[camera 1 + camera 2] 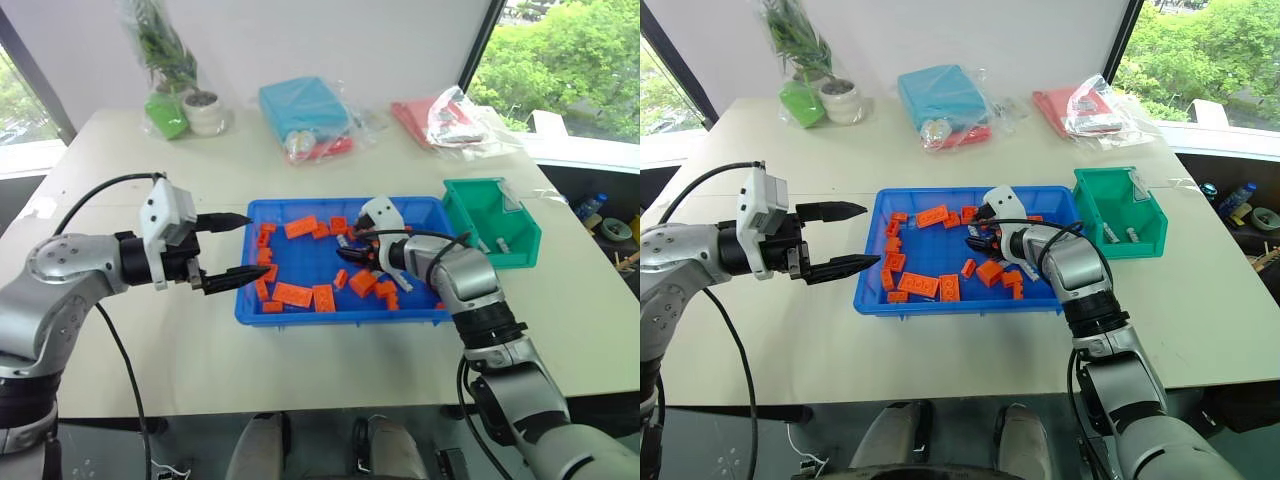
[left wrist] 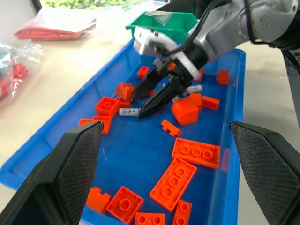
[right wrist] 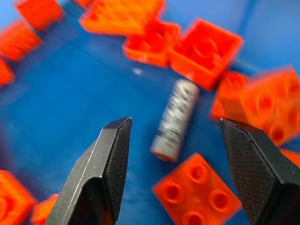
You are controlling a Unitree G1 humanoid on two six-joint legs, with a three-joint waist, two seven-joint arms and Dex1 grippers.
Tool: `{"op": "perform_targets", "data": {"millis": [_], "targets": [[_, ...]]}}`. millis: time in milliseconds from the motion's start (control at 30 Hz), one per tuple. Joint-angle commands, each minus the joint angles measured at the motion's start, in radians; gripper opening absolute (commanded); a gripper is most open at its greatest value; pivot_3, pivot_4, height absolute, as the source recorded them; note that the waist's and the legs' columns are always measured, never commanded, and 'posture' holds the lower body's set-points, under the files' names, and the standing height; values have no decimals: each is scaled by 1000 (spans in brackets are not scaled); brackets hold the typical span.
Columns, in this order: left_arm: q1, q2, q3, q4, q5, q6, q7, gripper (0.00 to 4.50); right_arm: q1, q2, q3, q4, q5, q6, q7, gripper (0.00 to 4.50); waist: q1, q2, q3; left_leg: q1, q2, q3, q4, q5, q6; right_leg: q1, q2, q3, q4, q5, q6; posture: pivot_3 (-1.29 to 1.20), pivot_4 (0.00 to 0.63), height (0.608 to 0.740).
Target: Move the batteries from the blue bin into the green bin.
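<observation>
The blue bin (image 1: 300, 312) is sitting at the centre of the table (image 1: 120, 340), scattered with orange bricks (image 1: 292, 294). The right gripper (image 1: 352, 248) is reaching into the bin's upper right part with its fingers spread apart and nothing between them, hanging just above a battery (image 3: 176, 117) that is lying flat on the blue floor among the bricks. A second battery (image 2: 193, 88) is lying close behind that gripper, beside a brick. The left gripper (image 1: 240, 248) is hovering at the bin's left rim, its 2 fingers wide apart and empty. The green bin (image 1: 492, 222) is standing just beside the blue bin's upper right corner, with 2 batteries (image 1: 1121, 234) lying inside it.
</observation>
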Motion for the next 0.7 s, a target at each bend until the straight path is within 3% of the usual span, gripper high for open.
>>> {"op": "perform_targets", "data": {"millis": [33,200,233,300,433,567,700], "targets": [[0,16,32,-27,-14,-1,5,4500,-24,22,20,4,-9,-42,11,3032,-1,0,0,0,0,0,0,0,0,0,0,0,0,0,0,0,150,681],[-8,14,27,-18,-9,-8,5,4500,-10,55,44,-5,-9,-53,17,3032,-3,1,0,1,0,0,0,0,0,0,0,0,0,0,0,0,150,681],[-11,13,26,-14,-8,-9,4,4500,-9,62,47,-8,-9,-54,15,2794,-3,1,0,1,0,0,0,0,0,0,0,0,0,0,0,0,150,681],[-16,12,22,-8,-5,-12,2,4500,-8,69,49,-11,-12,-60,12,2236,-2,1,1,1,0,0,0,0,0,0,0,0,0,0,0,0,150,681],[-25,9,16,0,-3,-16,1,4500,-16,63,34,-28,-6,-49,9,175,2,2,1,1,0,0,0,0,0,-1,0,0,0,0,0,0,150,681],[-33,5,8,14,4,-25,-6,4500,-54,-14,-68,-154,40,7,18,100,5,2,1,1,0,0,0,0,0,-1,0,0,0,0,0,0,150,681],[-39,0,2,27,7,-35,-12,4500,-102,-167,-246,-226,94,96,8,100,7,3,2,-1,0,0,1,0,0,-1,-1,0,-1,0,0,0,150,681]]}}
